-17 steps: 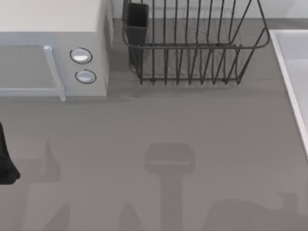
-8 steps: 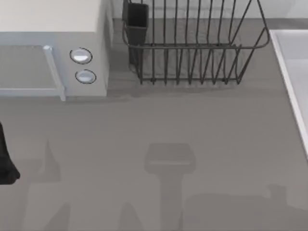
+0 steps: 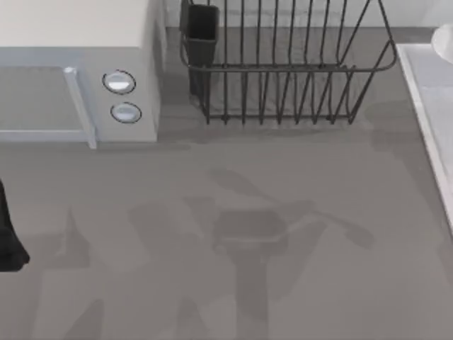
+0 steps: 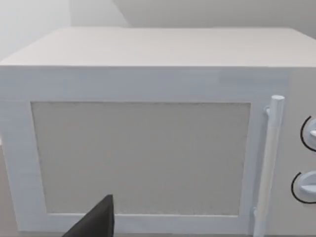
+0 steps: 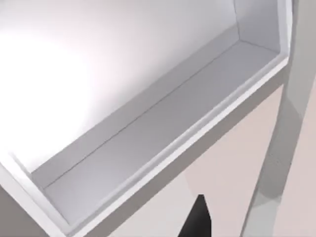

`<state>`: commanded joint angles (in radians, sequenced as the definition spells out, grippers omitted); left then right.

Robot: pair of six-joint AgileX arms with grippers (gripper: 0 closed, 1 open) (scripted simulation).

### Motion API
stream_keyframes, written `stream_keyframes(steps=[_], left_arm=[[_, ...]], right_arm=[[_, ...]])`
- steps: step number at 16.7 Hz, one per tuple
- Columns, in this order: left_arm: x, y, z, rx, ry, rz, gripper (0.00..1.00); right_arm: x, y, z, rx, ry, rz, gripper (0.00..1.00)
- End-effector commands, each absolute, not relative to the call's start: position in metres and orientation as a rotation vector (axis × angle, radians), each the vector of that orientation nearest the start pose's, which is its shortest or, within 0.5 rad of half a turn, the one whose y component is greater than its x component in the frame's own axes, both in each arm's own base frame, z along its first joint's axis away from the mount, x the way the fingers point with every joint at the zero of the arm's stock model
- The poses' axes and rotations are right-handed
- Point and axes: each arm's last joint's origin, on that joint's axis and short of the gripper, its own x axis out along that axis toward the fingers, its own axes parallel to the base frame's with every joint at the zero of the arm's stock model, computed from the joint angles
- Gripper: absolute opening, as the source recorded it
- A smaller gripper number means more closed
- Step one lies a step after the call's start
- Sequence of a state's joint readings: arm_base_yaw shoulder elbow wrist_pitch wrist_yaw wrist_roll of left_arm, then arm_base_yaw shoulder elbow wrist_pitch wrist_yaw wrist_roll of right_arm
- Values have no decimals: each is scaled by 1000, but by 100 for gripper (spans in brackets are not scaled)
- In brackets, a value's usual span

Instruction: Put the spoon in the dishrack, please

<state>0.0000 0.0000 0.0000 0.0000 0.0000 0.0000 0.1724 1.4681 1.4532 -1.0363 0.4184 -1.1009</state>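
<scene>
Above the white basin (image 5: 148, 123) at the tabletop's right edge, your right tool (image 5: 197, 222) faces the basin's inner wall; how far it is open, and whether it carries anything, cannot be told, nor can the spoon's position. Confirm the spoon is held before you cross toward the dishrack (image 3: 283, 68), then lower it handle-down between the tines or into the utensil cup (image 3: 202, 32). The dishrack stands at the tabletop's far side, between microwave (image 3: 71, 42) and basin, apart from the tool; your left arm (image 3: 8, 237) sits parked at the left edge.
</scene>
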Motion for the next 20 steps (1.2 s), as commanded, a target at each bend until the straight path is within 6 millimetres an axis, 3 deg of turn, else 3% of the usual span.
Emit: stream_keyframes(steps=[2,5,7,9,14,20], left_arm=[[106,-1,160,0,0,0,100],[106,-1,160,0,0,0,100],[106,-1,160,0,0,0,100],[106,-1,160,0,0,0,100],[106,-1,160,0,0,0,100],[106,-1,160,0,0,0,100]], right_arm=[[292,96,343,-1234,853,234,0],[275,172,359,-986,540,95,0],[254,210,374,-757,355,44,0],[231,236,389,-514,209,14,0],[189,262,416,-61,19,-12,0],[184,265,418,-3,2,-11,0]])
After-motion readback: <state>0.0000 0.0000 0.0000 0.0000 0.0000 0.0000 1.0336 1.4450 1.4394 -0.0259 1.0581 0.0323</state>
